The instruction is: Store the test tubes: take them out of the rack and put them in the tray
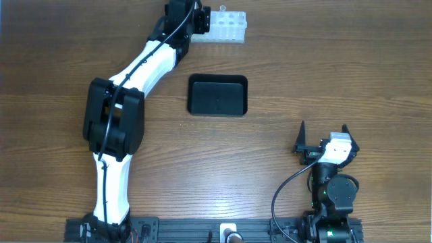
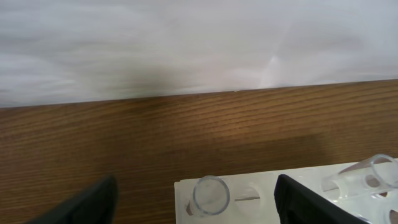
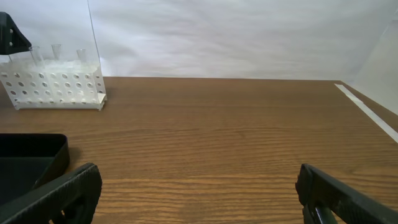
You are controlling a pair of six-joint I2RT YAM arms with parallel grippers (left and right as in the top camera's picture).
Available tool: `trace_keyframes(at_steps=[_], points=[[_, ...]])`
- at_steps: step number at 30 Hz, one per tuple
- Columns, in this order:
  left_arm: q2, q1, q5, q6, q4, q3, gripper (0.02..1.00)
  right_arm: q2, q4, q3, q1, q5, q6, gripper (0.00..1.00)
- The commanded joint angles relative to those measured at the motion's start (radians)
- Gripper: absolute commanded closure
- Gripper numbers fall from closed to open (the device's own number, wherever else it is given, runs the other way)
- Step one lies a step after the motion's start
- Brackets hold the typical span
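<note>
Top view: we find the rack (image 1: pixel 228 28) at 12 o'clock from the black tray (image 1: pixel 217 95), well apart. We note the left gripper (image 2: pixel 196 190) at the rack, claw spread either side of one test tube (image 2: pixel 210 195) standing in it. At 4 o'clock from the tray, the right gripper (image 1: pixel 324 131) has its claw spread over the table (image 1: pixel 351 67).
</note>
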Motion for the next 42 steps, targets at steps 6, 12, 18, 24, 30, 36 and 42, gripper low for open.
trace_keyframes(at_steps=[6, 12, 18, 24, 30, 36, 42], points=[[0.034, 0.001, -0.014, -0.029, 0.0, 0.024, 0.476, -0.01, -0.002, -0.005, 0.001, -0.008, 0.0, 0.007], [0.035, -0.004, -0.014, -0.029, 0.0, 0.024, 0.553, -0.01, -0.002, -0.005, 0.001, -0.008, 0.0, 0.007], [0.035, -0.009, -0.014, -0.029, 0.0, 0.024, 0.658, -0.01, -0.002, -0.005, 0.001, -0.008, 0.0, 0.007], [0.035, -0.009, -0.014, -0.029, 0.0, 0.024, 0.728, -0.01, -0.003, -0.005, 0.001, -0.008, 0.0, 0.007], [0.035, -0.011, -0.014, -0.029, 0.0, 0.024, 0.77, -0.01, -0.003, -0.005, 0.001, -0.008, 0.0, 0.009], [0.035, -0.012, -0.014, -0.029, 0.0, 0.024, 0.829, -0.01, -0.002, -0.005, 0.001, -0.008, 0.0, 0.007], [0.035, -0.013, -0.014, -0.029, 0.0, 0.024, 0.847, -0.01, -0.002, -0.005, 0.001, -0.008, 0.0, 0.007]])
